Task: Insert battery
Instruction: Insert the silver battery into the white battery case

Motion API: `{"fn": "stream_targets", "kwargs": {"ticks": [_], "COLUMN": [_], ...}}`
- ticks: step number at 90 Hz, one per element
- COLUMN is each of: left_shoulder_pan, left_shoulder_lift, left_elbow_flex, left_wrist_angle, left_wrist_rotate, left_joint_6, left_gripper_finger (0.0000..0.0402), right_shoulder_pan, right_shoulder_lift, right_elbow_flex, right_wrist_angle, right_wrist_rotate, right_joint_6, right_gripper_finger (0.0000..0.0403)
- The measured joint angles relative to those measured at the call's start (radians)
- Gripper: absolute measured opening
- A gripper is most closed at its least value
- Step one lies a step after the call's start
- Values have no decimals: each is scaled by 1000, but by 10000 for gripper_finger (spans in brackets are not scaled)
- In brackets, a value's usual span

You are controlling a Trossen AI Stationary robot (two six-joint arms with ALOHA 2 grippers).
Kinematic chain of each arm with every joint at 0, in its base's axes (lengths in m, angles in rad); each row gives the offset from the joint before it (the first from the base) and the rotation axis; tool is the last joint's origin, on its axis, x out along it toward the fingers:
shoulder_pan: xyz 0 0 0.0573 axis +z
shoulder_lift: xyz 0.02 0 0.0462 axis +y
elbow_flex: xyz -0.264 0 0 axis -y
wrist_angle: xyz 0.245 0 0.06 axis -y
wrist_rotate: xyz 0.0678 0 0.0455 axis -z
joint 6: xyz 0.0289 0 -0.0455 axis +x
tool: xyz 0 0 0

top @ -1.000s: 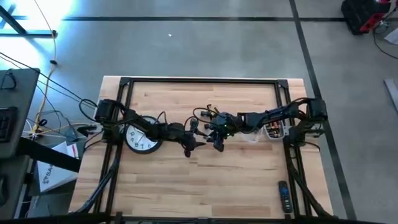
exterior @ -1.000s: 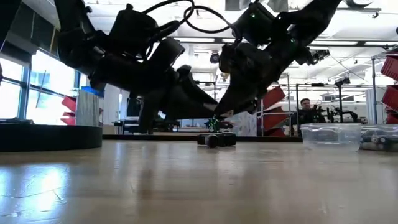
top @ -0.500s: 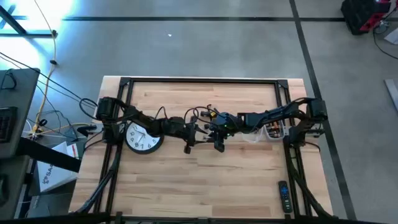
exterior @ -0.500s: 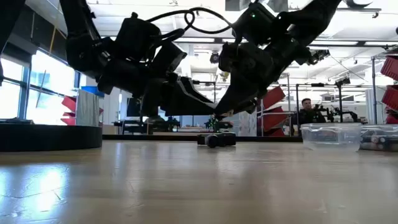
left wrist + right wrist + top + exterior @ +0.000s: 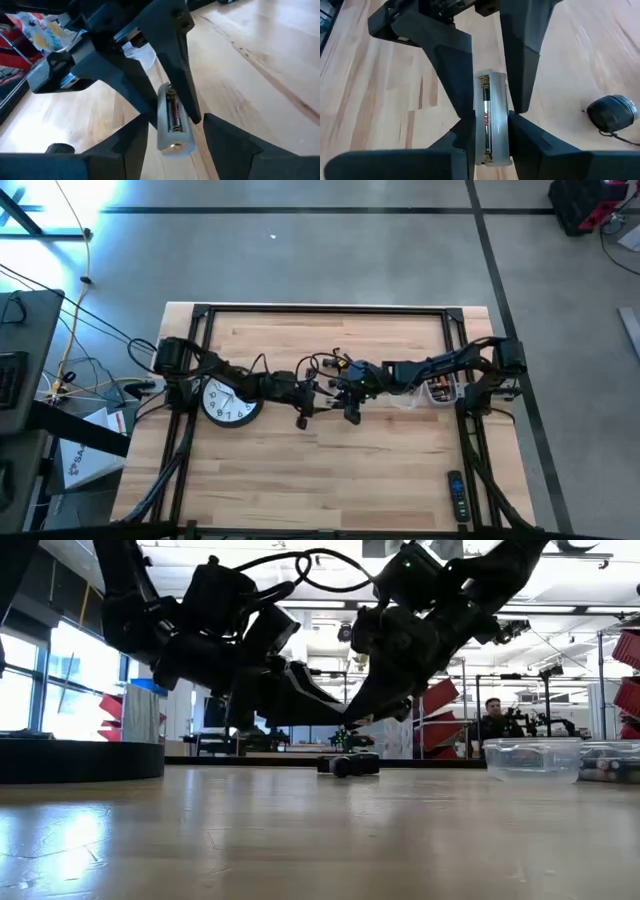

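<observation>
Holder (image 5: 491,120) clamped in right gripper (image 5: 490,132), battery (image 5: 173,113) seemingly seated. Left gripper (image 5: 172,142) open around its end. Remaining: release, if fully seated.

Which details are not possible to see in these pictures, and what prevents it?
- High view: the holder is hidden under the left gripper and right gripper at the table centre.
- Low view: the dark arms hide the holder too, and the contents of the tub are blurred.
- Wrist views: the polarity marks on the battery are too small.
- Right wrist view: the dark round part cannot be identified.
</observation>
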Motion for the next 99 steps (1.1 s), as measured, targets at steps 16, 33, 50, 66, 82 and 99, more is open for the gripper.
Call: {"fn": "stream_targets", "kwargs": {"ticks": [16, 33, 50, 66, 82, 99], "left_shoulder_pan": [0, -1, -10, -10, -10, -10], "left_shoulder_lift": [0, 0, 0, 0, 0, 0], "left_elbow_flex": [-43, -46, -46, -46, -46, -46], "left_wrist_angle": [95, 98, 98, 98, 98, 97], "left_wrist_rotate": [0, 0, 0, 0, 1, 2], "left_joint_6": [-15, 0, 14, 21, 21, 21], "left_gripper_finger": [135, 115, 113, 113, 113, 102], "right_shoulder_pan": [0, 0, 0, 0, 0, 0], "right_shoulder_lift": [0, 0, 0, 0, 0, 0], "right_elbow_flex": [0, 0, -1, -1, -1, -1], "right_wrist_angle": [4, 10, 18, 22, 27, 29], "right_wrist_rotate": [0, 0, 0, 0, 0, -1], "right_joint_6": [0, 0, 0, 0, 0, 0], "right_gripper_finger": [71, 71, 71, 71, 71, 71]}}
